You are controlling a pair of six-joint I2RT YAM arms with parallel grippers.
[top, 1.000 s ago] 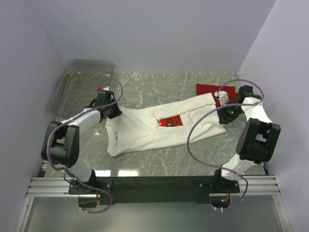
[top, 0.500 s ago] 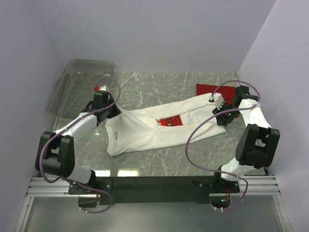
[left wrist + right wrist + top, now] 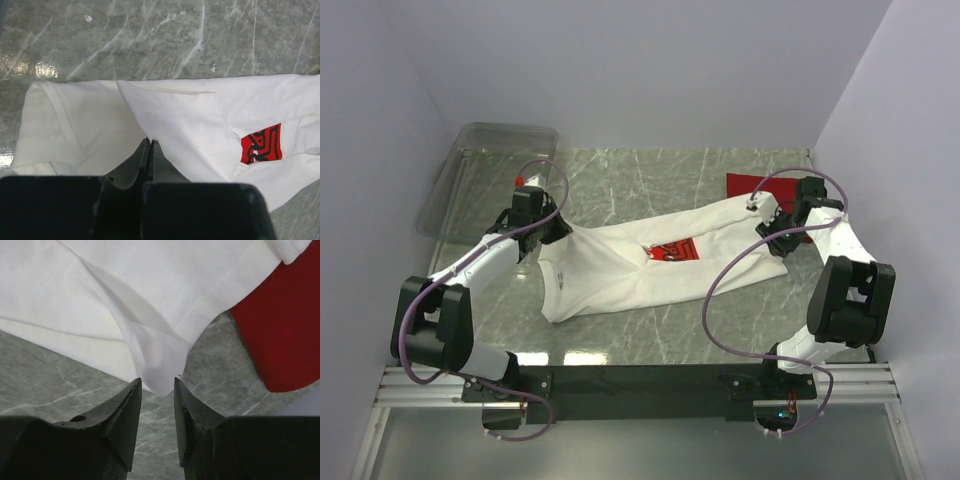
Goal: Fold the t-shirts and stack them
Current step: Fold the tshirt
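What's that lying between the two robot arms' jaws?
A white t-shirt lies stretched across the table between them, clearest in the overhead view.

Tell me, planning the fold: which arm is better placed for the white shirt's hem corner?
Right: the right end effector, open, sits at the white t-shirt hem corner; the left end effector is shut at the collar end.
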